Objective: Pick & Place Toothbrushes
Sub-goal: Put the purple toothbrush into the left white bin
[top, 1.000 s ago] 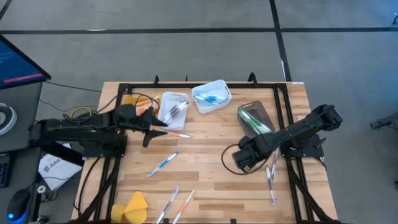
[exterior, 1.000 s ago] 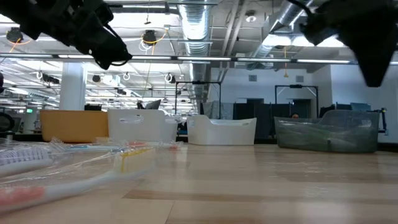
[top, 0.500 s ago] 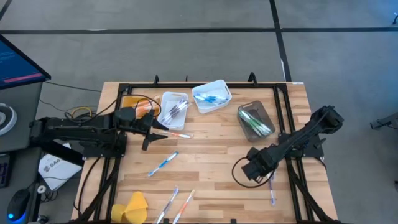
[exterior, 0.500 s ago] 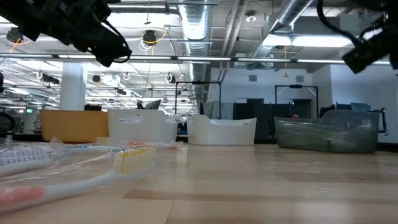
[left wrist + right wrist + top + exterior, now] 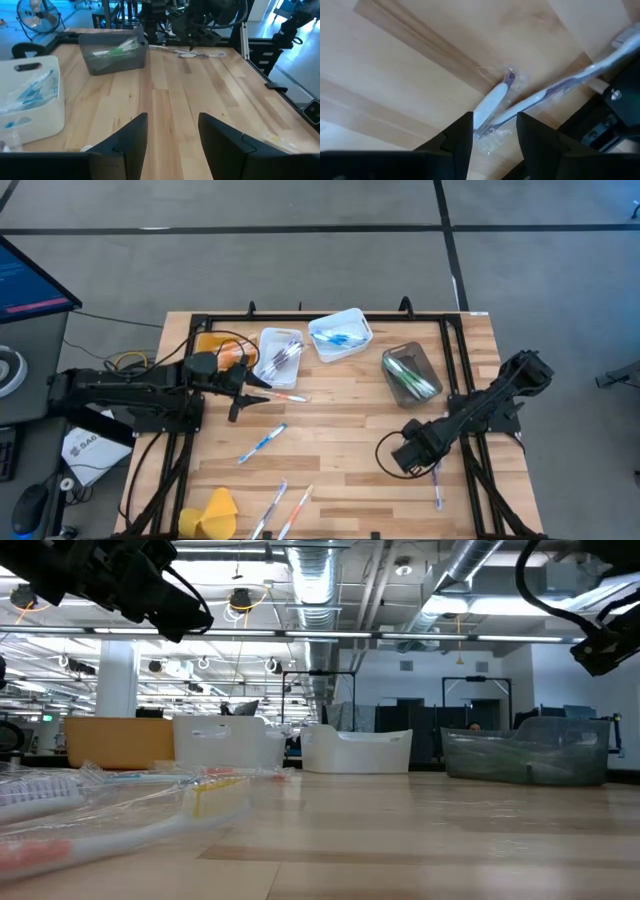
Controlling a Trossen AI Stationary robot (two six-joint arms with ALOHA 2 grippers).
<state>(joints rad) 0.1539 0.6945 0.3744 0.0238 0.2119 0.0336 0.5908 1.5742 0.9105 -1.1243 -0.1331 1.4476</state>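
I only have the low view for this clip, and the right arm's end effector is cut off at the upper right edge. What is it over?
Observer: The right wrist view shows the right end effector just above two wrapped toothbrushes lying at an angle to each other on the wood, near the table's edge.
Reviewer: Is it gripping one?
Observer: No. Its fingers stand apart, one on either side of the white-handled brush, which lies flat on the table.
Reviewer: And the left arm?
Observer: The high view puts the left end effector beside the white bin. Its wrist view shows it open with nothing between the fingers.
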